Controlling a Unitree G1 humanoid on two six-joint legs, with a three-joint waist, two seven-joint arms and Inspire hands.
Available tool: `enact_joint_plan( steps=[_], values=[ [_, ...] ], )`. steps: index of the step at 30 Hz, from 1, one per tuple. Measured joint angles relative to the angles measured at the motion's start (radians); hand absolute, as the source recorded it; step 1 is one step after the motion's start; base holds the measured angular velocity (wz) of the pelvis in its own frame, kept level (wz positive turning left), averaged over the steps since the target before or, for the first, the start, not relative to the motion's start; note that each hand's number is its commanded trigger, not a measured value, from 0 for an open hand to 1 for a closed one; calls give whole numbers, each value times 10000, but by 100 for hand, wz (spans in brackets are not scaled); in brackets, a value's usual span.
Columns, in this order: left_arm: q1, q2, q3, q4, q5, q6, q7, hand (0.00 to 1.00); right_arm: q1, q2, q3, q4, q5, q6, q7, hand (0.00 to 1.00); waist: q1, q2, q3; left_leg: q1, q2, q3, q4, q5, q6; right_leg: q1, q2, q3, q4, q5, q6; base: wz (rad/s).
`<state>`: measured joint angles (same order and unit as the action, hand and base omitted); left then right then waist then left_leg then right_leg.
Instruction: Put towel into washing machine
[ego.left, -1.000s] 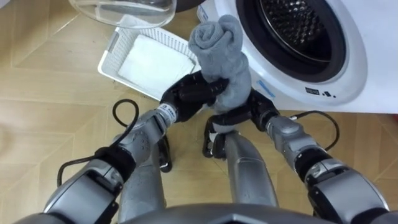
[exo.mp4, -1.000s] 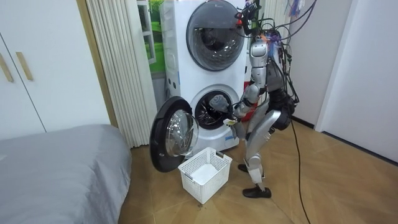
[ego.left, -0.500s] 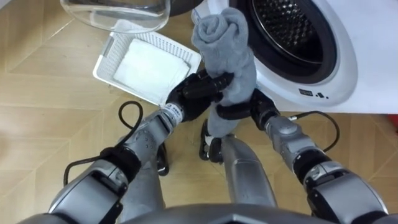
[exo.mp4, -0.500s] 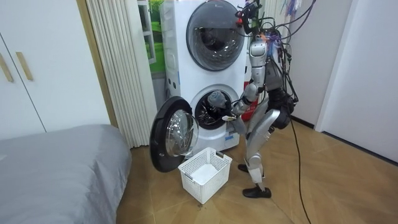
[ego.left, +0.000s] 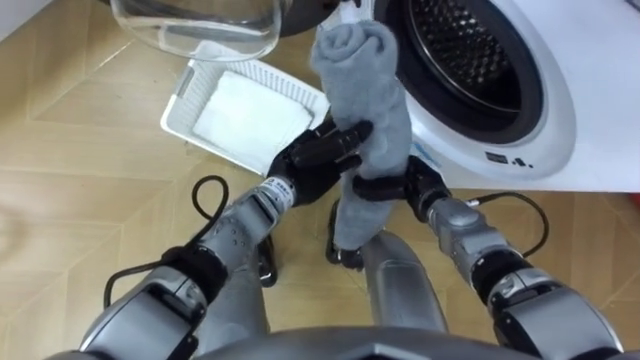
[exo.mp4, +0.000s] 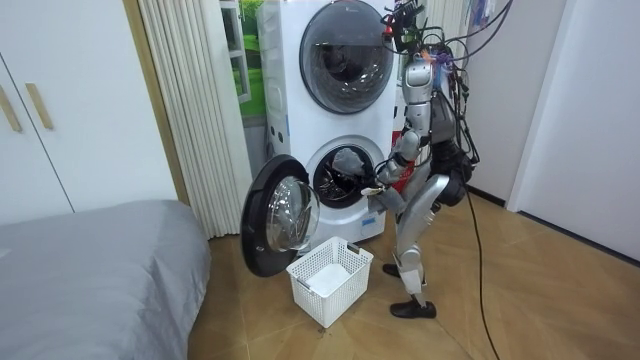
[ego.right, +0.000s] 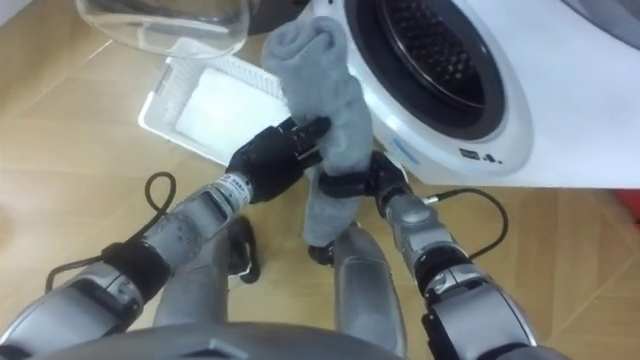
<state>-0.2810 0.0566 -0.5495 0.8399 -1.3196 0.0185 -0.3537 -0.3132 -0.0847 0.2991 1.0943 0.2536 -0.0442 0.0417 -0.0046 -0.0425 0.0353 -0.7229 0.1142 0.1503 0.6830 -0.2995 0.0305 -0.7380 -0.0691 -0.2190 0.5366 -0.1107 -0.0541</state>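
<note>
While the grey towel (ego.left: 362, 85) is being held upright in front of the washing machine (ego.left: 540, 140), it is being grasped from both sides. The left robot hand (ego.left: 312, 158) is being kept curled round its middle from 9 o'clock. The right robot hand (ego.left: 385, 187) is being kept clasped round it just below, from 4 o'clock. Compared with a second ago, the towel is being carried higher and closer to the drum opening (ego.left: 465, 55), which is lying at 2 o'clock of it. Its rolled top is now being seen against the opening's rim, and more of its lower end is being left hanging beneath the hands. The white basket (ego.left: 180, 92) is sitting on the wooden floor (ego.left: 80, 200) at 10 o'clock of the hands, below the open glass door (ego.left: 195, 25). In the room view the robot is standing with bent knees before the lower machine, as it was a second ago.
</note>
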Motion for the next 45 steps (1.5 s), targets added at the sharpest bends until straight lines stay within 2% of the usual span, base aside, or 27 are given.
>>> enact_joint_plan(
  steps=[5,8,9,11,17,18,21,24,27,29,30,31,32,35,37,38,41,44,45],
  values=[
    [314,69,696,344,-8,-51,-131,0,248,-10,-343,81,200,199,-95,100,417,23,10,7,-46,32,-261,73,-31,-56,18,55,-67,-2,1,1],
    [579,314,1149,955,5,-162,9,0,242,-98,-395,227,696,258,-228,100,586,54,30,-10,-42,3,-383,92,-64,-54,52,-21,-191,0,-4,0],
    [728,480,1214,1034,68,-183,147,0,296,-180,-396,227,1150,277,-248,100,686,67,37,-9,-47,8,-430,93,-66,-67,42,-10,-205,-3,-1,0],
    [945,703,1568,1143,604,-163,450,0,235,-341,-479,303,2097,494,-222,100,787,101,59,-98,-49,23,-457,93,-67,-193,-12,-19,-158,-24,10,0],
    [1102,720,2057,1632,1179,-110,1086,0,105,-498,-913,529,3588,679,-270,100,893,135,81,-207,-124,2,-429,100,-60,-346,-119,-44,17,-57,30,2],
    [1107,645,2150,1614,1432,-104,1189,0,2,-538,-995,733,3983,686,-270,100,891,135,82,-205,-160,3,-430,117,-41,-346,-153,-39,32,-57,31,6],
    [1116,471,2288,1599,2188,-71,1342,0,-45,-741,-1597,851,4544,862,-271,100,874,116,93,-203,-252,4,-426,167,25,-343,-197,-31,73,-65,44,6],
    [1118,552,2357,1598,2250,13,1626,0,-41,-871,-2181,852,5102,932,-365,100,816,52,130,-225,-301,3,-416,187,47,-363,-236,-2,69,-63,51,1],
    [1012,568,2558,1633,2403,156,1923,0,-195,-1121,-2468,872,6124,1272,-565,100,748,22,133,-334,-389,8,-431,247,92,-517,-346,-11,204,-76,72,5],
    [1015,661,2635,1622,2402,226,1998,0,-329,-1140,-2557,899,6613,1410,-664,100,622,-50,168,-332,-399,5,-414,248,95,-523,-359,-8,250,-87,89,2],
    [976,707,2696,1592,2423,258,2085,0,-393,-1168,-2558,893,7072,1482,-682,100,603,-172,188,-343,-423,32,-410,249,95,-592,-365,71,338,-111,113,0],
    [963,725,2765,1577,2425,259,2172,0,-502,-1193,-2581,892,7515,1557,-757,100,592,-295,179,-379,-435,74,-402,249,95,-675,-363,141,382,-129,111,0],
    [959,731,2834,1572,2413,261,2202,0,-574,-1229,-2648,893,7701,1629,-797,100,574,-306,175,-405,-435,61,-383,249,96,-684,-365,134,382,-129,111,0],
    [986,815,2888,1336,2432,413,2360,0,-1081,-1624,-2922,1066,8603,1901,-972,100,450,-357,170,-496,-418,60,-258,235,119,-754,-380,161,471,-142,133,2],
    [1155,974,2938,976,2447,443,2504,0,-1455,-1848,-3203,1026,9317,1963,-1214,100,369,-504,164,-504,-437,118,-202,233,123,-852,-448,212,670,-177,138,0],
    [1208,1006,2992,842,2477,453,2602,0,-1599,-1969,-3345,936,9582,2046,-1328,100,353,-565,172,-505,-531,127,-170,236,129,-884,-509,212,783,-228,133,7],
    [1346,1006,3212,543,2751,473,2757,0,-1915,-2187,-3701,620,10172,2213,-1748,100,396,-700,165,-551,-558,147,-74,236,139,-995,-539,295,953,-269,138,1],
    [1441,1032,3399,277,2950,467,3050,0,-2489,-2576,-3992,607,10995,2419,-2164,100,356,-855,157,-603,-560,152,124,209,176,-1023,-606,259,1109,-365,128,9],
    [1469,1057,3401,163,3045,462,3098,0,-2684,-2682,-4058,608,11415,2512,-2342,55,309,-897,158,-639,-562,134,158,215,184,-1026,-642,209,1141,-371,129,15]
  ],
)
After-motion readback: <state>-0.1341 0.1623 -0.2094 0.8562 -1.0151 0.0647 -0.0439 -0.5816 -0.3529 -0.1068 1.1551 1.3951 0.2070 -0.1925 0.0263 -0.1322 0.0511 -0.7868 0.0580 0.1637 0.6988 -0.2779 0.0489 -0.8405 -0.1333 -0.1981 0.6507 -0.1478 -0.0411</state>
